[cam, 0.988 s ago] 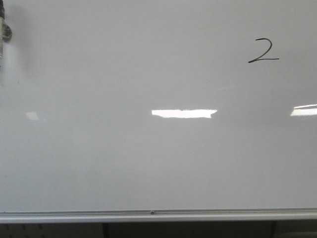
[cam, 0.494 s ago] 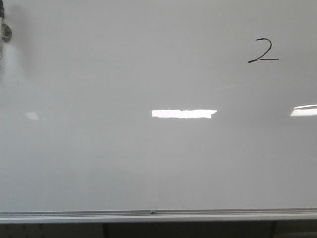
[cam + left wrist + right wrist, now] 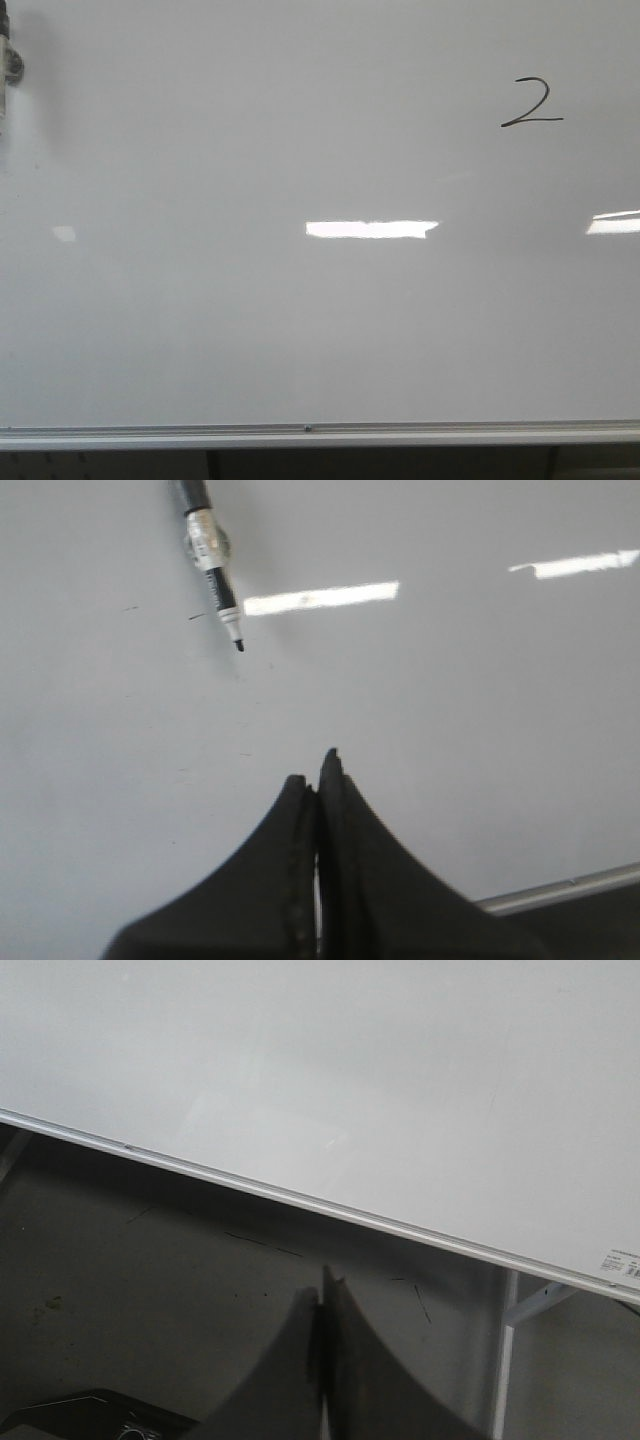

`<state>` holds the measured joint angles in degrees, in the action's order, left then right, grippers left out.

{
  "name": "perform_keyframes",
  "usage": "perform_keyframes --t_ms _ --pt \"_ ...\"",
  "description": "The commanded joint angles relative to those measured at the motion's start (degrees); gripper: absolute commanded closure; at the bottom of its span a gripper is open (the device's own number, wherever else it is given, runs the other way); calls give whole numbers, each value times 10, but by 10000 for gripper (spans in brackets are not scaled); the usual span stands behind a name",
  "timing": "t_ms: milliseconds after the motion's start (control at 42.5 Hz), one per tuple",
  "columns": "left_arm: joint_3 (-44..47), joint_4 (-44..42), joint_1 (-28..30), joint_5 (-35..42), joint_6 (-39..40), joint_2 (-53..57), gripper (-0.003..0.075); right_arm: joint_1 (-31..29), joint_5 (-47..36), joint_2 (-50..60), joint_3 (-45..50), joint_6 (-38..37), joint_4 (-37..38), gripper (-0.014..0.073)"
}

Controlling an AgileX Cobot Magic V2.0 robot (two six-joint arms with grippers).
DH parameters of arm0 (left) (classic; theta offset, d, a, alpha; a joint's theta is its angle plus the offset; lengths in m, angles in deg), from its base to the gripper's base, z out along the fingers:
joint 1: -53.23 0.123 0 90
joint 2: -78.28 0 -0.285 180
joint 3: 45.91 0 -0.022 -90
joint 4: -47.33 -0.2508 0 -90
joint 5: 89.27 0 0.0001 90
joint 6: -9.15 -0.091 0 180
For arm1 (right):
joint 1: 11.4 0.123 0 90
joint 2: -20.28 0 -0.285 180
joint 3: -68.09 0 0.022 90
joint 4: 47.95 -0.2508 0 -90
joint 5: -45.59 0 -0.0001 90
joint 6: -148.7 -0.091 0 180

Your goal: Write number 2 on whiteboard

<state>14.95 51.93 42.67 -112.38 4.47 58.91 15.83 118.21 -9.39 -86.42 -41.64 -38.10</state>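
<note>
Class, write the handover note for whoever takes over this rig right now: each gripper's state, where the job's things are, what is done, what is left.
Left gripper: shut, holding nothing, facing the whiteboard.
Right gripper: shut, empty, pointing at the dark surface below the board's silver bottom rail.
Marker: uncapped, fixed to the board by a clear holder in the left wrist view, tip apart from the left gripper.
Number 2: written in black on the board's upper right in the front view, complete.
Done: the writing and putting the marker away.
Left: apparently nothing; check the digit if you like.
</note>
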Motion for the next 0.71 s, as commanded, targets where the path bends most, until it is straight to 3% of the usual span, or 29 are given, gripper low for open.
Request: perform_keyframes --t_ms 0,165,447,682 --pt "46 8 23 114 0 42 741 -2 -29 -6 -12 8 16 663" --pt "124 8 70 182 0 119 741 -2 -29 -6 -12 8 16 663" --pt "159 6 90 193 4 134 741 -2 -28 -6 -12 8 16 663" --pt "164 -88 90 195 103 134 741 -2 -28 -6 -12 8 16 663"
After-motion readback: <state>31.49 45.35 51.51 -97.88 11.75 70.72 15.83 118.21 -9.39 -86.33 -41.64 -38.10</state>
